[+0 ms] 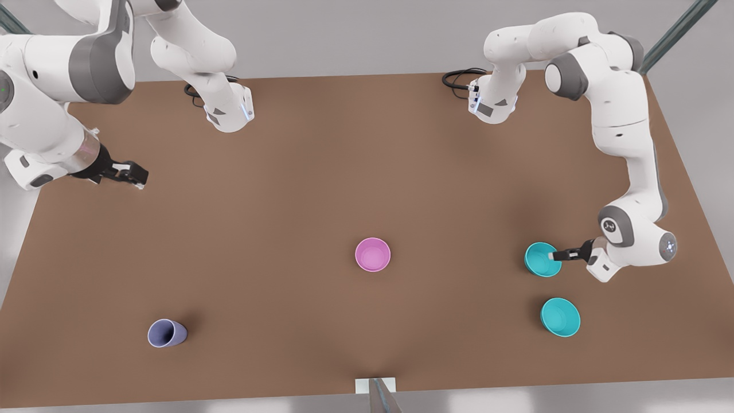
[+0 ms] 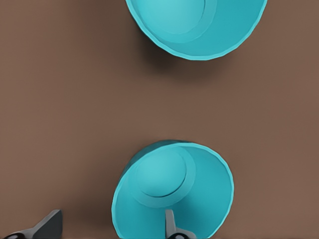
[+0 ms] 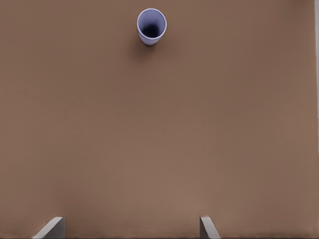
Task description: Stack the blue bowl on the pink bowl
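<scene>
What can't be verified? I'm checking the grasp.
- Fingers of left gripper: cut off by left wrist view's edge; contact with blue bowl unclear.
- Other teal bowl: cut off by that view's edge.
- Front view: left gripper covers blue bowl's rim.
- Waiting right gripper: front view's left.

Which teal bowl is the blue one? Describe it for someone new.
On the brown table, toward the front view's right, two near-identical teal bowls sit apart. The blue bowl is the one nearer the arm bases and the pink bowl. Unlike the turquoise bowl, it has the open left gripper straddling its rim; the right gripper waits open at the front view's left.
</scene>
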Robot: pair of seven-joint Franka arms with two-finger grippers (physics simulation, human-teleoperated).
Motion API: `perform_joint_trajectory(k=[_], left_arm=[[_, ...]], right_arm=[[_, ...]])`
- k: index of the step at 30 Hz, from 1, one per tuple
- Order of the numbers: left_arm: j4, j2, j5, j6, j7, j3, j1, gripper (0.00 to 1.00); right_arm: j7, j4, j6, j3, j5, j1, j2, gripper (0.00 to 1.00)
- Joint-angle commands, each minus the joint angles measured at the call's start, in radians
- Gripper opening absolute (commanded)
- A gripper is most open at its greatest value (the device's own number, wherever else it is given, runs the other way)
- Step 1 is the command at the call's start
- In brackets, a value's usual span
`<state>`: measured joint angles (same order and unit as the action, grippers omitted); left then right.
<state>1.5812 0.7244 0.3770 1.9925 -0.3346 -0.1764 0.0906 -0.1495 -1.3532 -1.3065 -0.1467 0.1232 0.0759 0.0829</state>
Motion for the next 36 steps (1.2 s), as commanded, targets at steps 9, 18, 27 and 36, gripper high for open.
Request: perform_joint_trajectory(k=[9, 18, 27, 36], left_arm=[[0.008, 0.023, 0.008, 0.015, -0.205, 0.000, -0.009, 0.21], [0.005, -0.250, -0.165, -0.184, 0.320, -0.003, -0.316, 0.21], [-0.332, -0.016, -0.135, -0.184, 0.946, 0.028, -0.767, 0.21], [-0.527, 0.185, -0.076, -0.169, 1.049, 0.024, -0.785, 0.21]], right_arm=[[0.260, -0.055, -0.033, 0.007, -0.004, -0.001, -0.009, 1.00], [0.266, -0.050, -0.027, 0.015, -0.005, -0.001, -0.005, 1.00], [0.263, -0.046, -0.034, 0.015, -0.004, -0.002, 0.031, 1.00], [0.275, -0.049, -0.060, 0.013, 0.003, -0.002, 0.034, 1.00]])
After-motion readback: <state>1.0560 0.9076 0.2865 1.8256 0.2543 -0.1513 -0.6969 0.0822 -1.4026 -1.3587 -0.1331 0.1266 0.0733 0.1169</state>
